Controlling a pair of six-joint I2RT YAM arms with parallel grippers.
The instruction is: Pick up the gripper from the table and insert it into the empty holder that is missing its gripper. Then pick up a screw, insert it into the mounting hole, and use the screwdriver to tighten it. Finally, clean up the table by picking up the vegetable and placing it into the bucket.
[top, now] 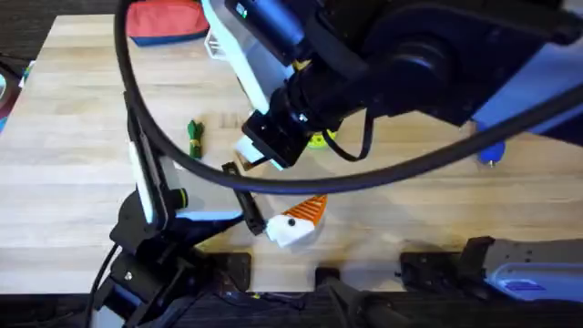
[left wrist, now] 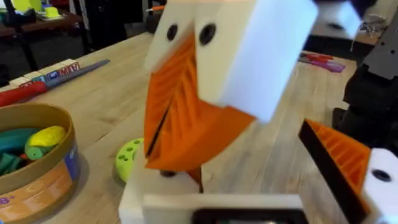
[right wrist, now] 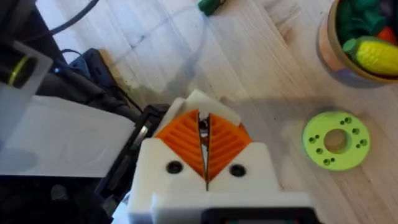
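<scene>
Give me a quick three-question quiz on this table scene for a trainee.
1. True or false: the vegetable lies inside the bucket.
2. On the right gripper, the orange pads are: A) spread wide apart, B) closed together.
3. What flat, holed thing lies on the table near the bucket?
Key: 1 false, it lies on the bare table; 2 B; 3 the lime-green disc.

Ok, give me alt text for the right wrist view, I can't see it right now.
The right claw, white blocks with orange ribbed pads pressed together, hangs over a wooden table beside the left arm. A lime-green disc lies nearby, beside a tan bucket holding toy produce, and a small green vegetable lies farther off.
</scene>
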